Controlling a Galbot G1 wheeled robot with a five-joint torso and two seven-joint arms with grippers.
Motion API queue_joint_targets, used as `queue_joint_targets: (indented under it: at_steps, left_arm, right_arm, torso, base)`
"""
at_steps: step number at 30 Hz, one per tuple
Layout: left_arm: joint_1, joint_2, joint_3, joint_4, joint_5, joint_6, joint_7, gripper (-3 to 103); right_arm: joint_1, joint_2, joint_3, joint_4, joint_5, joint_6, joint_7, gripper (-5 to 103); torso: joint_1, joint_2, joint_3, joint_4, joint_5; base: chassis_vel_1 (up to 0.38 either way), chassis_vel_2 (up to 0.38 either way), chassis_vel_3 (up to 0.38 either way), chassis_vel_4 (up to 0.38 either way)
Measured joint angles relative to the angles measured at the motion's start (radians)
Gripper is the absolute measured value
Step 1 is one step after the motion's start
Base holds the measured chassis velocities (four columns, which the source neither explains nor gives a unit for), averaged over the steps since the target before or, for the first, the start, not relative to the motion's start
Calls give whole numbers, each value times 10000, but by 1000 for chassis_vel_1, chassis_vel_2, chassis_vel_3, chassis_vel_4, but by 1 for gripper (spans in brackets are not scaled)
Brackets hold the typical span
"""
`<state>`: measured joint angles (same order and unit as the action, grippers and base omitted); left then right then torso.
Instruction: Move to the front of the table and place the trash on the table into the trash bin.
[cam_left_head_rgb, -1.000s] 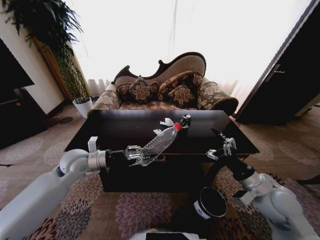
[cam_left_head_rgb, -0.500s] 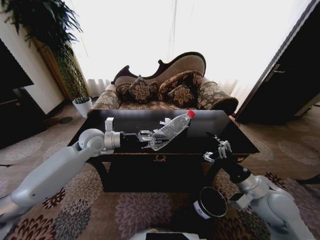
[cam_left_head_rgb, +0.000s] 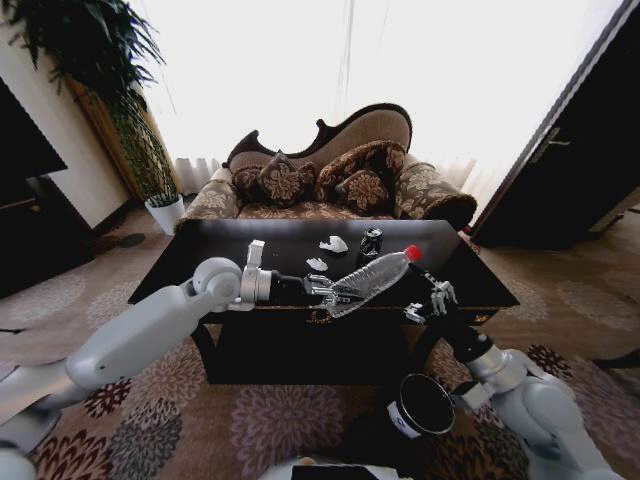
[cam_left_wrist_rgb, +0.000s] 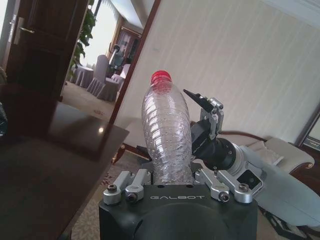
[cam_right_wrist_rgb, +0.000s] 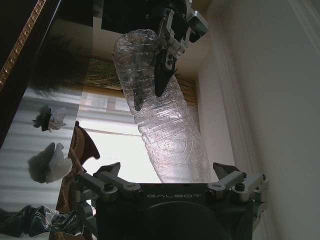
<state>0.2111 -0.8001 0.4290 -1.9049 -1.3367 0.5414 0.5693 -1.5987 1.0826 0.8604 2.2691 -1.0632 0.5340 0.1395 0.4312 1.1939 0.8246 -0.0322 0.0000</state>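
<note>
The glossy black counter (cam_left_head_rgb: 250, 262) spans the frame centre before a patterned sofa (cam_left_head_rgb: 330, 175), carrying a dark can (cam_left_head_rgb: 371, 241) and white paper bits (cam_left_head_rgb: 333, 244). At centre, the left gripper (cam_left_head_rgb: 335, 294) has its fingers clamped on the clear bottle (cam_left_head_rgb: 375, 279), red cap pointing right; the right gripper (cam_left_head_rgb: 432, 296), fingers apart, sits just beside the cap. The black trash bin (cam_left_head_rgb: 422, 405) stands on the carpet at lower centre-right.

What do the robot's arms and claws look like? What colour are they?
Both arms are smooth, rounded, light grey shells with silver metal rings at the joints and black wrist sections. The left gripper and right gripper have thin silver metal fingers with bolts, some tipped with dark pads. Each gripper's black base carries the word GALBOT in pale letters, seen in the wrist views.
</note>
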Motion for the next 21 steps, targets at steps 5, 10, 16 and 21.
queue_joint_targets:
  at_steps: [5,10,16,21]
  left_arm:
    - [-535,-621,468,251,-142,43,-127,33]
    - [-763,-1083,779,384,-291,101,-293,33]
    - [-723,-1100,841,275,-395,209,-405,33]
    - [-666,-947,825,182,-396,223,-410,33]
  right_arm:
    - [-205,105,211,130,0,-8,57,100]
    - [-321,273,295,234,-22,-21,79,100]
    - [-339,298,315,187,-41,5,115,100]
    - [-356,278,363,180,-29,83,105,94]
  torso:
    - [1,0,0,-3,0]
    - [0,0,0,-3,1]
    - [0,0,0,0,-1]
    - [-1,1,0,0,-1]
  base:
    - [0,0,0,0]
    - [0,0,0,0]
    - [0,0,0,0]
    - [0,0,0,0]
